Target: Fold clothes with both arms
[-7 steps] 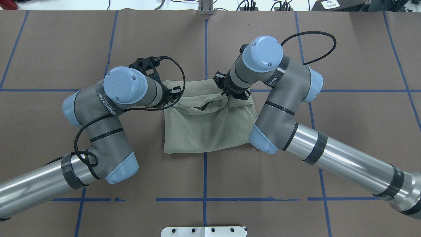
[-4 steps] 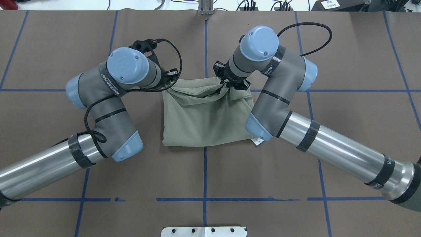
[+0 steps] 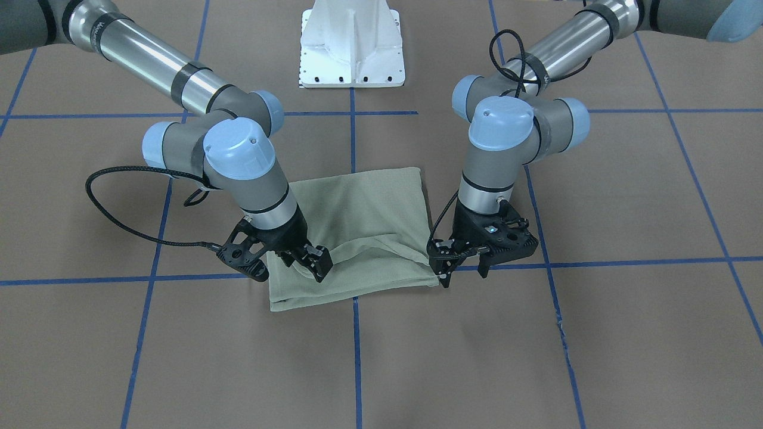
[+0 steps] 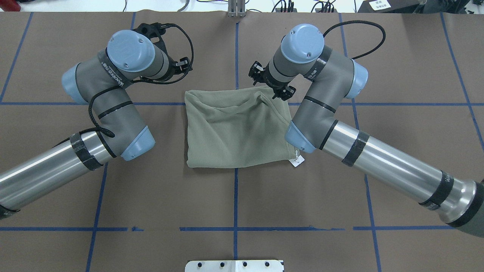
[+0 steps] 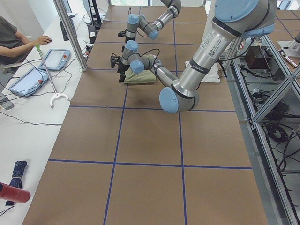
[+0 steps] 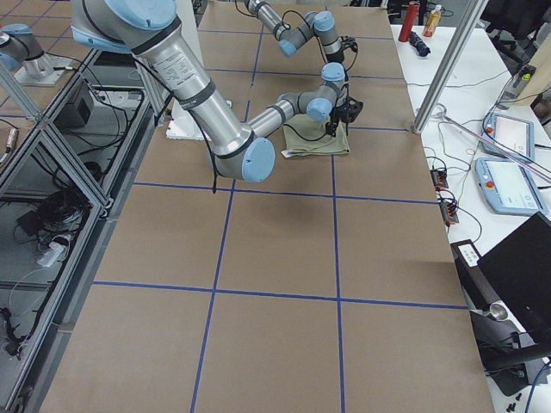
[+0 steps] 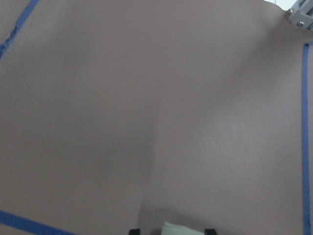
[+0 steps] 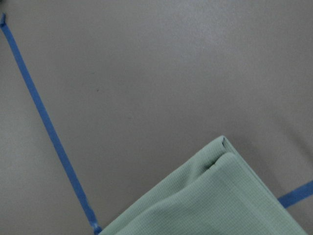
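Observation:
The sage-green shirt (image 4: 234, 132) lies folded into a rough square at the table's middle, also in the front view (image 3: 357, 208). Its white neck tag (image 4: 297, 160) sticks out at the near right corner. My left gripper (image 4: 180, 66) is open and empty, off the shirt's far left corner; in the front view (image 3: 464, 271) its fingers stand apart beside that corner. My right gripper (image 4: 271, 84) is open over the far edge, by a small pucker in the cloth, as in the front view (image 3: 307, 265). The right wrist view shows a loose shirt corner (image 8: 215, 200).
The white pedestal base (image 3: 351, 42) stands at the robot's side of the brown table (image 4: 397, 56), which has blue tape lines. A metal post (image 4: 236, 9) stands at the far edge. An operator (image 5: 14, 37) sits at a side bench with tablets.
Both grippers carried the shirt's upper layer toward the far edge, laid it flat and let go. The left gripper then moved off the shirt to the far left.

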Robot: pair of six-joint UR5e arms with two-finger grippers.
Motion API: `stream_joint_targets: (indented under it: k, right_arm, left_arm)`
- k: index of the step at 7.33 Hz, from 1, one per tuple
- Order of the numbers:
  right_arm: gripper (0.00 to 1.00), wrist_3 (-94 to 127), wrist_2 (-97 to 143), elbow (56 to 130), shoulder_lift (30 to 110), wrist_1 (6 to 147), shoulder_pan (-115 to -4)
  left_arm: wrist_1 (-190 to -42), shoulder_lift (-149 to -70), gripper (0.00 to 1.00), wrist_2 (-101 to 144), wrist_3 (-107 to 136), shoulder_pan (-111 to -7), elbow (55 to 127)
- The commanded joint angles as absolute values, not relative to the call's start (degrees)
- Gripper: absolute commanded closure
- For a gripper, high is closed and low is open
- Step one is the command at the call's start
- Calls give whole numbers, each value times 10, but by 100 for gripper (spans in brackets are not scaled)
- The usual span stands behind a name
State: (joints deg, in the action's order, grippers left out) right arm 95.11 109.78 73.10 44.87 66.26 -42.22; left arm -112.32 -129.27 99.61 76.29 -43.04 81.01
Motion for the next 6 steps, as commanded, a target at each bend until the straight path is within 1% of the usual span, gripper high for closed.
stream_joint_targets:
  k: [1, 2, 3, 4, 5, 6]
  right_arm:
    - [0, 855, 1119, 727, 451, 666, -447]
    - [0, 798, 1154, 728, 457, 672, -467]
    - [0, 741, 1204, 736, 489, 671, -502]
    - [0, 656, 1232, 745, 530, 671, -545]
    - [0, 556, 1246, 756, 580, 671, -588]
    - [0, 440, 1258, 754, 619, 672, -630]
  left_arm:
    - [-1122, -1287, 0, 1061, 698, -459, 817]
    - [-1121, -1256, 0, 1086, 667, -487, 842]
    - [-1118, -1212, 0, 1114, 591, -523, 885]
    - [-1116, -1149, 0, 1141, 501, -566, 932]
    - [-1116, -1098, 0, 1153, 415, -603, 956]
    - [-1116, -1068, 0, 1155, 329, -639, 960]
